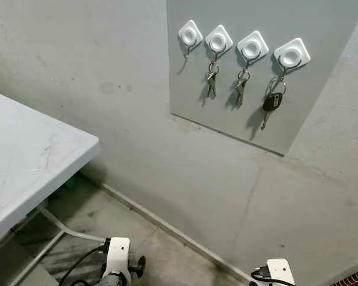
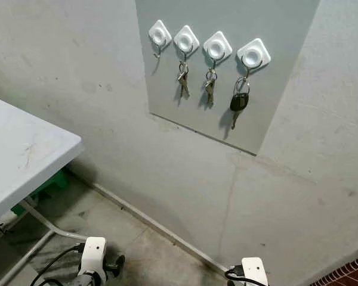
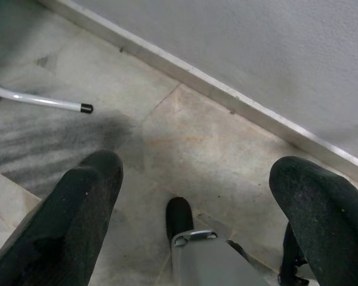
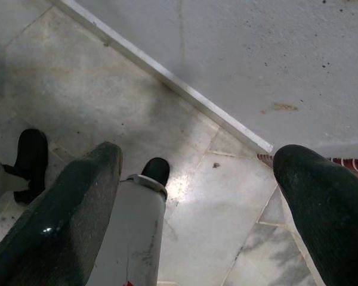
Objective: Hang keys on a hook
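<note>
Hanging on the far wall, 3 key bunches [image 1: 272,102] fill 3 of the 4 white hooks [image 1: 190,34]. Left gripper [image 3: 197,196] and right gripper [image 4: 197,185] hang low, fingers spread, holding nothing.

You only get the top corner of the table [image 1: 24,155], the rest runs off the left edge. The key teeth on those three bunches [image 1: 211,83] are too tiny to read. Both arms are chopped at the bottom edge, just the wrist housings [image 1: 117,256] poking in.
</note>
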Robot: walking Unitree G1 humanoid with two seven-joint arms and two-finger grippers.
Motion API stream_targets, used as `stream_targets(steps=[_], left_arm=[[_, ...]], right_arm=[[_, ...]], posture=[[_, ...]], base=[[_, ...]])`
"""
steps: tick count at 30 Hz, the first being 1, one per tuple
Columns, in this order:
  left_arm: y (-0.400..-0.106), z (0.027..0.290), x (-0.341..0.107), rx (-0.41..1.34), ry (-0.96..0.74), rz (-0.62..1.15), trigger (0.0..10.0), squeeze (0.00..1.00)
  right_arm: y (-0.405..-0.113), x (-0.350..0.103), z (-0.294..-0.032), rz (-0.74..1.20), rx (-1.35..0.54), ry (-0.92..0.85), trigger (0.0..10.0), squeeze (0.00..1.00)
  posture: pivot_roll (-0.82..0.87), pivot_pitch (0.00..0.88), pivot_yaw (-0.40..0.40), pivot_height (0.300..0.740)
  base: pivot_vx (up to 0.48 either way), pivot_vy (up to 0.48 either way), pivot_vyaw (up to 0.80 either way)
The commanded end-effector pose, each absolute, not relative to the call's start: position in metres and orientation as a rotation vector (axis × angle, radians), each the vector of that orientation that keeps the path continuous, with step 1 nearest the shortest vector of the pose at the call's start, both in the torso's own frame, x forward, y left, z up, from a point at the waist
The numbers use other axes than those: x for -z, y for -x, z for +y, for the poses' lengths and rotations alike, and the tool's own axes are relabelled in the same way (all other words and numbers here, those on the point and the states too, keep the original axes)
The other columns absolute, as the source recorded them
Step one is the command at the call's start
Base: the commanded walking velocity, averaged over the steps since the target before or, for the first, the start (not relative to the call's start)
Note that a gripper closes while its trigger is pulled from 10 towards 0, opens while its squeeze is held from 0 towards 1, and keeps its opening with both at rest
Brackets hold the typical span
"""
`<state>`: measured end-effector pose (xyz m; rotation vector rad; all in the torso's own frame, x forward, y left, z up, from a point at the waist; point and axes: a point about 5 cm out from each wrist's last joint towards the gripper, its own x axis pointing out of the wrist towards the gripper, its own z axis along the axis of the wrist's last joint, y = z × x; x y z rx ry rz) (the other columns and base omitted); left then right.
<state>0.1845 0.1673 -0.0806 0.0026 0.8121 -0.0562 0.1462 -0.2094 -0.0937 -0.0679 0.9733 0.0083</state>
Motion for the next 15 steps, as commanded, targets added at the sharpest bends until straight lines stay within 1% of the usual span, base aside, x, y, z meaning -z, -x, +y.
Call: stream_targets(steps=[1, 15], left_arm=[[-0.1828, 0.1688, 0.0816, 0.049, -0.006, 0.824, 10.0, 0.00], [-0.1781, 0.1664, 0.0842, 0.048, -0.004, 0.840, 10.0, 0.00]], right_arm=[[-0.1485, 0.0930, -0.2087, 0.973, -0.017, 0.070, 10.0, 0.00], [-0.1508, 0.0921, -0.2087, 0.973, -0.044, 0.090, 10.0, 0.00]], posture=[[-0.04, 0.000, 0.000, 0.740], [-0.03, 0.000, -0.011, 0.740]], base=[[0.000, 0.000, 0.80], [0.000, 0.000, 0.80]])
